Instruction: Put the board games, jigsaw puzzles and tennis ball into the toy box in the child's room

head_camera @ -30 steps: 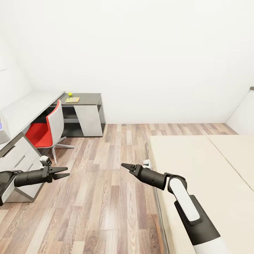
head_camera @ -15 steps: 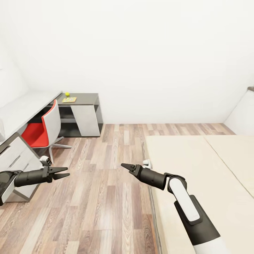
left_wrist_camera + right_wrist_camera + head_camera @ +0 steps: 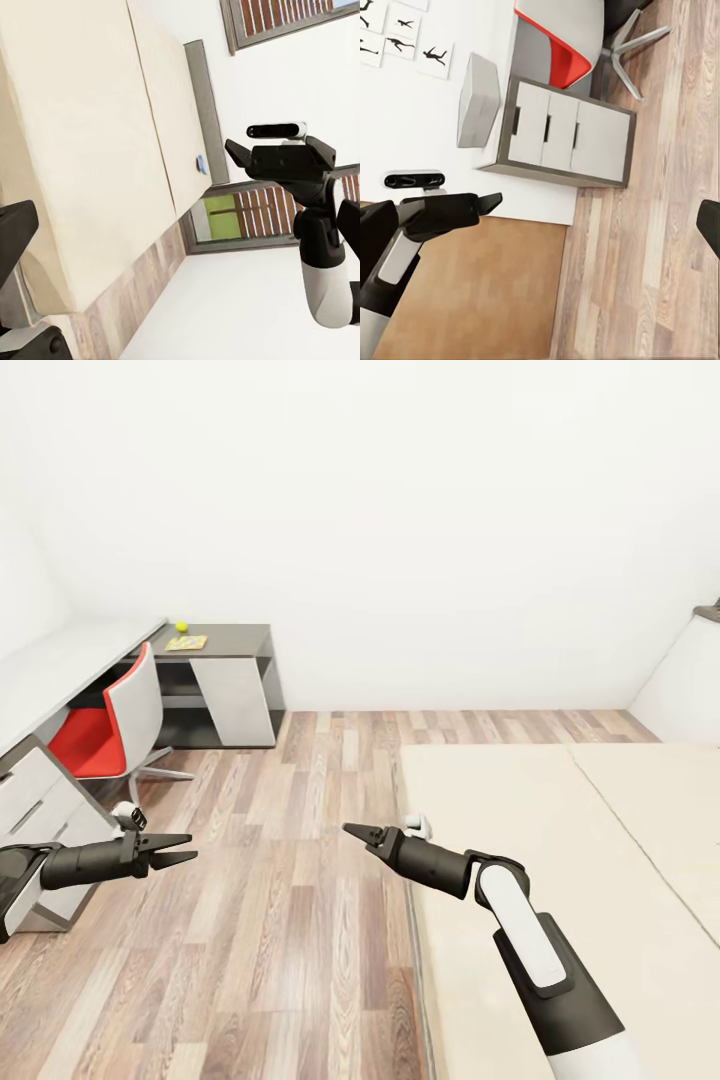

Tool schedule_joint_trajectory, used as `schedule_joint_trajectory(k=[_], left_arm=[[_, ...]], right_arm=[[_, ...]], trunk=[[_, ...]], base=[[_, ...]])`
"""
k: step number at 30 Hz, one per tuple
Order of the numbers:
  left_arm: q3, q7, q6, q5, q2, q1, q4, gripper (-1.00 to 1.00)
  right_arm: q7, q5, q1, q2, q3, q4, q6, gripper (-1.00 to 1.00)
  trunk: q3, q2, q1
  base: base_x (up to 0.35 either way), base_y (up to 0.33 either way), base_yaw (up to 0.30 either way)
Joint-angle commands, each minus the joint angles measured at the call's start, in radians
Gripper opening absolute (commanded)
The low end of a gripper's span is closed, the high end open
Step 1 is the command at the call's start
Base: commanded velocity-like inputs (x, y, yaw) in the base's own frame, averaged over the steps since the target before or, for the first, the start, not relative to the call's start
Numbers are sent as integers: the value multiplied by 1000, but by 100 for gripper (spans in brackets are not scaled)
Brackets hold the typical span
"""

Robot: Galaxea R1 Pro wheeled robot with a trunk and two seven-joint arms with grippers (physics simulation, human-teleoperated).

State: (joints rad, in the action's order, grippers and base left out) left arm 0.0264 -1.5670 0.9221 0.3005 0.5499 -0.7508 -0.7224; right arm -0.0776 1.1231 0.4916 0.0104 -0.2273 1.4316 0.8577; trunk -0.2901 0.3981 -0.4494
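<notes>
Two grippers are seen extended over the wooden floor (image 3: 290, 920) in the head view, each empty. At far left, the tabletop (image 3: 60, 665) runs along the wall, with white drawers (image 3: 25, 800) beneath it and a red and white chair (image 3: 110, 725) drawn up to it. On the dark grey end section of the tabletop (image 3: 235, 635), the tennis ball (image 3: 181, 627) is located just beside one jigsaw puzzle (image 3: 187, 643) (a thin bright sheet lying flat). The left gripper (image 3: 178, 850) is held near the drawers; its jaws are wide open and nothing is gripped. The right gripper (image 3: 352, 831) is positioned further right, at the left edge of the bed (image 3: 560, 860); its jaws are wide open and nothing is held. In the left wrist view, a small blue object (image 3: 201, 163) is seen on the far edge of the beige mattress, by the grey frame (too small to identify with certainty). In the right wrist view, a pale grey bin (image 3: 478, 100) is seen resting on the tabletop above the drawers.
</notes>
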Motion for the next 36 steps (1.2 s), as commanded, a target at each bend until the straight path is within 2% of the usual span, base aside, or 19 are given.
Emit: schedule_joint_trajectory(k=[1, 36], left_arm=[[3, -4, 11, 2, 1, -1, 0, 100], [3, -4, 11, 2, 1, -1, 0, 100]], right_arm=[[-7, -8, 1, 0, 1, 0, 4, 100], [-4, -8, 1, 0, -1, -2, 4, 100]], trunk=[[-2, 2, -1], [-2, 2, -1]], base=[[0, -166, 0], [0, -166, 0]])
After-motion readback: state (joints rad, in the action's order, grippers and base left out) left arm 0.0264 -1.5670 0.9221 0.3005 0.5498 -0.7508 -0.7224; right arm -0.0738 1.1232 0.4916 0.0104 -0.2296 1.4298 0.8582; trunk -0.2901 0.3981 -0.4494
